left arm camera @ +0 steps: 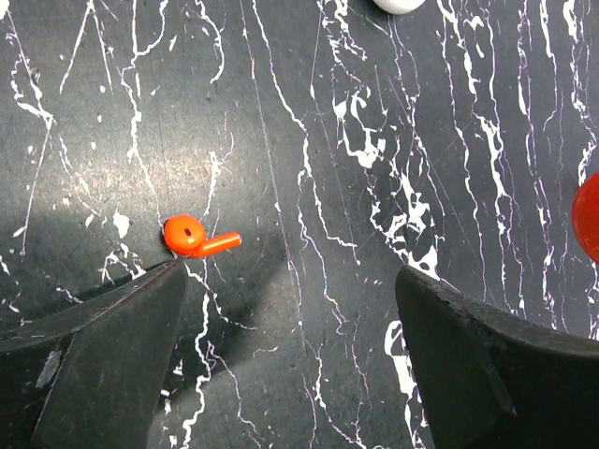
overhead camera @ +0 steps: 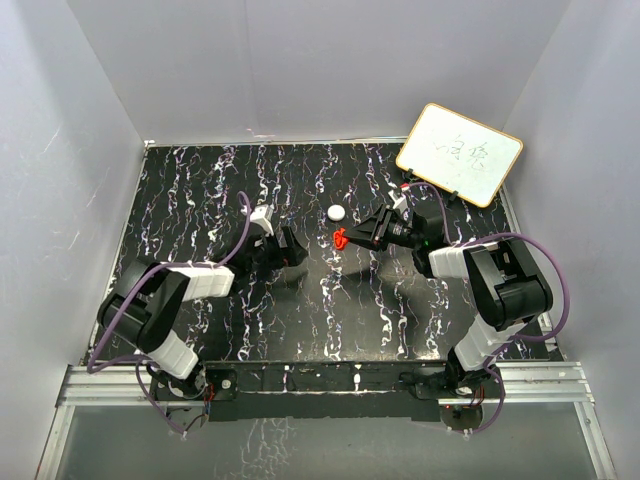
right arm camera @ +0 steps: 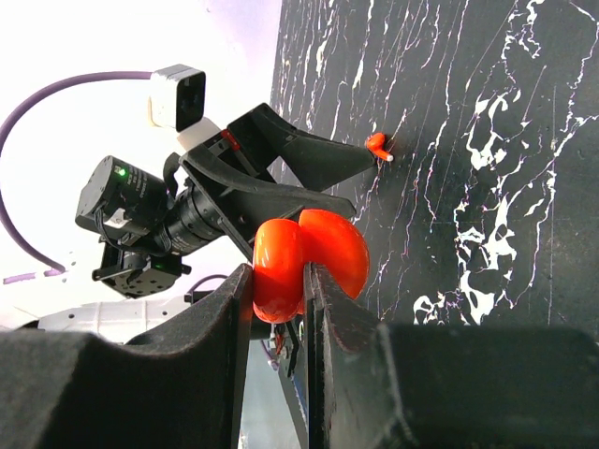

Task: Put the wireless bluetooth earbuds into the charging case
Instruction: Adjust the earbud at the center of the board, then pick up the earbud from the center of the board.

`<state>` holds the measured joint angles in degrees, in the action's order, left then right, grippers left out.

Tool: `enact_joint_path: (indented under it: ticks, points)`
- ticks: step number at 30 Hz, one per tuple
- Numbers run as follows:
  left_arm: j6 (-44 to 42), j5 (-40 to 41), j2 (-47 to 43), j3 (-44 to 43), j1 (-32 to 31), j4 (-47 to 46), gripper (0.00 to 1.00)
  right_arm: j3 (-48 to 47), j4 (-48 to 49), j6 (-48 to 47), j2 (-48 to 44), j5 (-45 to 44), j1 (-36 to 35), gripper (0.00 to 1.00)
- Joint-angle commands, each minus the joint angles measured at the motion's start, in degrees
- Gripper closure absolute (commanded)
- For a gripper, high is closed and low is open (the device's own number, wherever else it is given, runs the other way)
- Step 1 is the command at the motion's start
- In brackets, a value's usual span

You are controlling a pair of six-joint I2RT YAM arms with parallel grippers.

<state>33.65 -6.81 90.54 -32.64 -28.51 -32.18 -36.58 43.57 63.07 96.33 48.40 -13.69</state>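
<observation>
Right tool (right arm camera: 281,281) clamped on a glossy red plastic charging case (right arm camera: 328,248), facing the left tool (left arm camera: 290,281), whose jaws stand wide apart above the black marbled table (left arm camera: 421,140). A small orange-red plastic earbud (left arm camera: 195,236) lies just off one fingertip (left arm camera: 140,309), not between the two; closing from here would likely flick it away.

On the table (overhead camera: 200,180), one earbud (left arm camera: 201,236) lies just beside a finger of my left claw (left arm camera: 290,273), at its ten o'clock. The charging case (right arm camera: 329,248) sits between the fingers of my right claw (right arm camera: 281,271), at three o'clock of my left. A small round piece (overhead camera: 337,212) lies at the case's twelve o'clock, and the whiteboard (overhead camera: 460,153) at its two o'clock.
</observation>
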Motion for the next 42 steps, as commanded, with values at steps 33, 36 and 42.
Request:
enact_joint_path:
  ticks: [33, 36, 42]
  points:
    - [-13.2, 7.0, 4.8, -5.0, 1.5, 7.0, 0.38, 0.1, 2.9, -0.9, -1.5, 1.2, 0.8, 1.00]
    - [-14.0, 6.6, 5.2, -5.2, 1.6, 6.7, 0.48, -0.1, 2.7, -1.0, -1.5, 1.2, 0.8, 1.00]
    - [-14.8, 6.7, 6.4, -6.0, 1.5, 6.8, 0.51, -0.3, 2.4, -1.2, -1.5, 1.2, 0.8, 1.00]
